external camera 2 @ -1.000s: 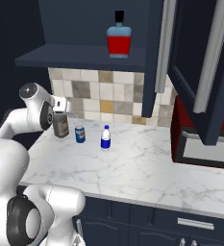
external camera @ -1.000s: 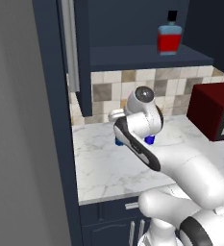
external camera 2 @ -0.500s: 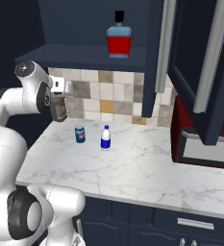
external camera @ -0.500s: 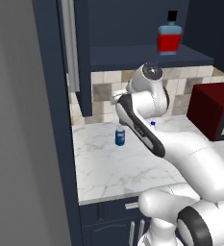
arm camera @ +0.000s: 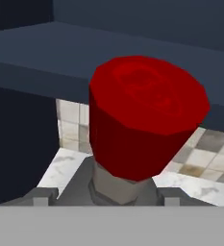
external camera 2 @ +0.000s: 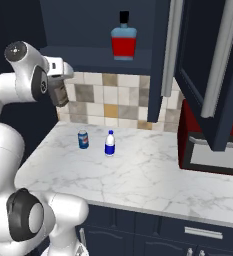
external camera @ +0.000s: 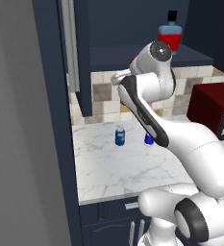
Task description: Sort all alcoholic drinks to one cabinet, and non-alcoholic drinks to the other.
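My gripper [external camera 2: 58, 89] is shut on the slim grey-brown bottle [external camera 2: 60, 96], held in the air at the left, just below the open cabinet's shelf [external camera 2: 88, 52]. In the hand view its red cap [arm camera: 144, 115] stands large between my gripper's [arm camera: 111, 194] fingers, with the shelf edge [arm camera: 46, 67] behind it. The squat red bottle [external camera 2: 124, 42] with a black cap stands on that shelf, also the red bottle [external camera: 169, 36]. On the marble counter [external camera 2: 138, 170] stand the blue can [external camera 2: 83, 139] and the white blue-labelled bottle [external camera 2: 109, 143]. The can [external camera: 120, 136] sits left of my arm.
A navy cabinet door [external camera 2: 208, 70] with a silver bar handle hangs open at the right, above a dark red microwave [external camera 2: 208, 147]. Another open door [external camera: 72, 53] with a bar handle stands at the left. Tiled backsplash [external camera 2: 113, 100] runs behind the counter.
The arm has risen from counter height to just under the shelf, carrying the grey-brown bottle up with it. The can and the white bottle have stayed put.
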You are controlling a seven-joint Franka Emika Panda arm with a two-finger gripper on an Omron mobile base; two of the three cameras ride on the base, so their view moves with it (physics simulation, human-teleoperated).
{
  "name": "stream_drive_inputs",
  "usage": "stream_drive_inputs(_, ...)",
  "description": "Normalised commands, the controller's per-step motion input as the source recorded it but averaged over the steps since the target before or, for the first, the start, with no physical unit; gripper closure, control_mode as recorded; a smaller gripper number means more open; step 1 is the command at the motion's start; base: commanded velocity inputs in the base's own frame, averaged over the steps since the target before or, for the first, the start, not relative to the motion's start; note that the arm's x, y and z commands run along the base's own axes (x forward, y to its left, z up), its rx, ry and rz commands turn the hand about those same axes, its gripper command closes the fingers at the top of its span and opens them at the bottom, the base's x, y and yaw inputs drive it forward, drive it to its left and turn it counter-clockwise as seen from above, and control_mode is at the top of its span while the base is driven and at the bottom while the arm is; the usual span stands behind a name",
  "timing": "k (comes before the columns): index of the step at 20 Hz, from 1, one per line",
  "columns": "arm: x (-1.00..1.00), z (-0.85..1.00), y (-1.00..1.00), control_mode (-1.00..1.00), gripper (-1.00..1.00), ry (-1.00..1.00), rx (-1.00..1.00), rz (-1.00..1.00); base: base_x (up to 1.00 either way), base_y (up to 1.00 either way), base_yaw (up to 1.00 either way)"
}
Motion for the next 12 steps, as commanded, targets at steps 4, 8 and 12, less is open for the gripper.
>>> stream_drive_inputs(4,0.00,0.71,0.00,-1.00,1.00,-0.08,0.00,0.00,0.00,0.00,0.00)
stream_drive_inputs(8,0.00,0.55,0.00,-1.00,1.00,-0.08,0.00,0.01,0.00,0.00,0.00)
stream_drive_inputs(12,0.00,0.57,0.00,-1.00,1.00,-0.12,0.00,0.03,0.00,0.00,0.00)
